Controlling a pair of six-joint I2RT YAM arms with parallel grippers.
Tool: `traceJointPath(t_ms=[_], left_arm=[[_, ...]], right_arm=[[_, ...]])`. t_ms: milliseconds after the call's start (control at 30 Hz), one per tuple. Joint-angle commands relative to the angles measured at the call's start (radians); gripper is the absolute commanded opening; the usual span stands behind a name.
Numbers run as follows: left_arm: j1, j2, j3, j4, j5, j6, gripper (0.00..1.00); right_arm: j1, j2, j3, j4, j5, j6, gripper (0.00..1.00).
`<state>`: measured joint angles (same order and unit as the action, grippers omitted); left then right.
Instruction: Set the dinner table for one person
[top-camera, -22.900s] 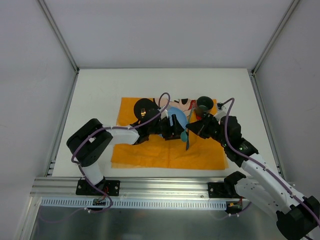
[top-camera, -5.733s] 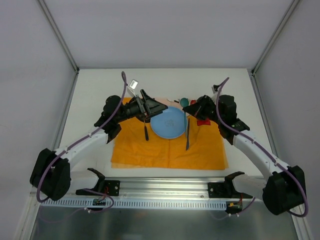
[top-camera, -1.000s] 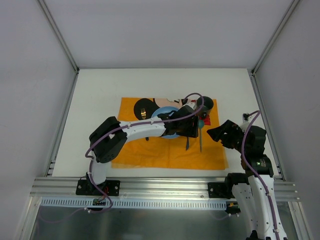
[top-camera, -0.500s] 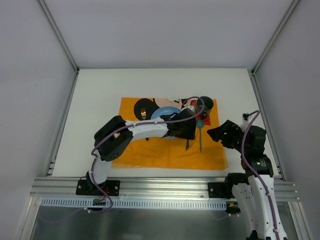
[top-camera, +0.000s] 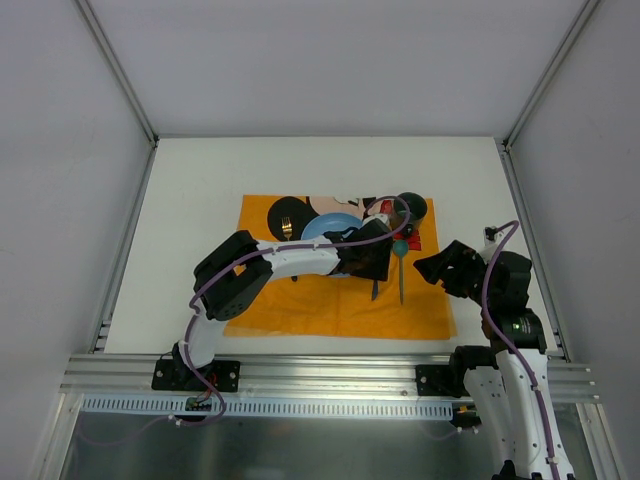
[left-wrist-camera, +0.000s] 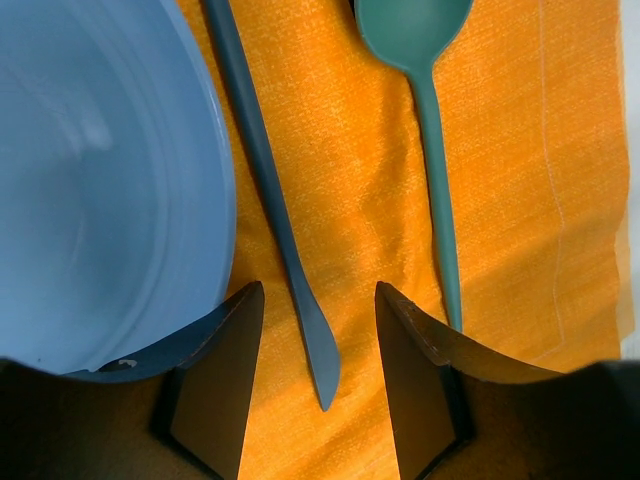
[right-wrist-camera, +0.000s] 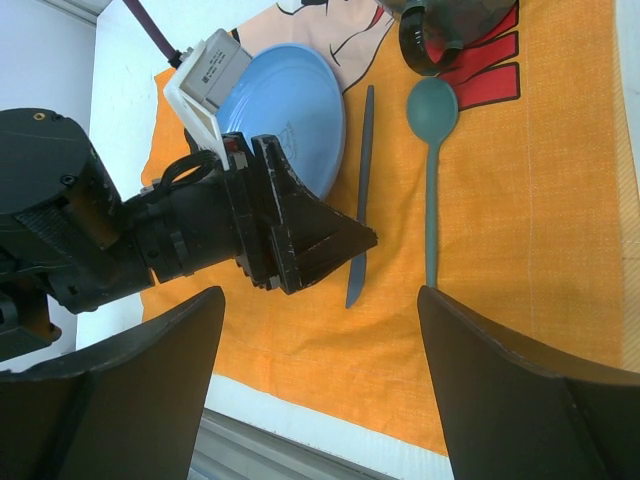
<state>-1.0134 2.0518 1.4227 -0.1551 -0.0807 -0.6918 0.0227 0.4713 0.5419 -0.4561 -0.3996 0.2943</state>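
White dinner table (top-camera: 200, 180) lies beneath both grippers, under the orange placemat (top-camera: 300, 310). Left gripper (left-wrist-camera: 318, 290) is spread and empty; the knife (left-wrist-camera: 258, 170) runs lengthwise straight ahead, near end between its fingers (left-wrist-camera: 215, 400). Right gripper (right-wrist-camera: 320, 290), likewise spread and empty, stands farther off.

Top view: the left arm (top-camera: 300, 258) covers the plate (top-camera: 325, 226) from about 3 to 7 o'clock, and of the knife (top-camera: 374, 291) only the near tip pokes out. The fork (top-camera: 287, 224) at the plate's 9 o'clock is tiny, but its tines can be made out. Left wrist cam: plate, knife and spoon (left-wrist-camera: 415, 30) all run off the top edge. Right wrist cam: the dark cup (right-wrist-camera: 440, 35) is chopped at 12 o'clock, and the dinner table (right-wrist-camera: 115, 70) barely peeks in at 10 o'clock.
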Motion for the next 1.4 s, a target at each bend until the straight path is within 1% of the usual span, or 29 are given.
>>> traceJointPath(t_ms=[0, 167, 367, 467, 800, 1200, 1367], left_arm=[[0.004, 0.011, 0.041, -0.006, -0.017, -0.005, 0.49], [0.004, 0.025, 0.05, -0.006, -0.017, -0.008, 0.47], [0.004, 0.034, 0.055, -0.006, -0.016, -0.009, 0.36], [0.006, 0.034, 0.053, -0.008, -0.017, -0.009, 0.33], [0.004, 0.044, 0.048, -0.015, -0.03, -0.011, 0.28], [0.004, 0.09, 0.064, -0.061, -0.065, -0.025, 0.27], [0.006, 0.096, 0.065, -0.066, -0.07, -0.025, 0.15]], right_arm=[[-0.006, -0.002, -0.008, 0.005, 0.007, -0.015, 0.82], [-0.006, -0.002, -0.013, 0.005, 0.01, -0.018, 0.82], [-0.006, 0.0, -0.019, 0.01, 0.01, -0.018, 0.82], [-0.007, 0.001, -0.022, 0.013, 0.008, -0.018, 0.82], [-0.007, -0.01, -0.022, 0.014, 0.002, -0.017, 0.82], [-0.013, -0.019, -0.028, 0.014, -0.007, -0.023, 0.82], [-0.015, -0.011, -0.034, 0.02, -0.008, -0.024, 0.82]])
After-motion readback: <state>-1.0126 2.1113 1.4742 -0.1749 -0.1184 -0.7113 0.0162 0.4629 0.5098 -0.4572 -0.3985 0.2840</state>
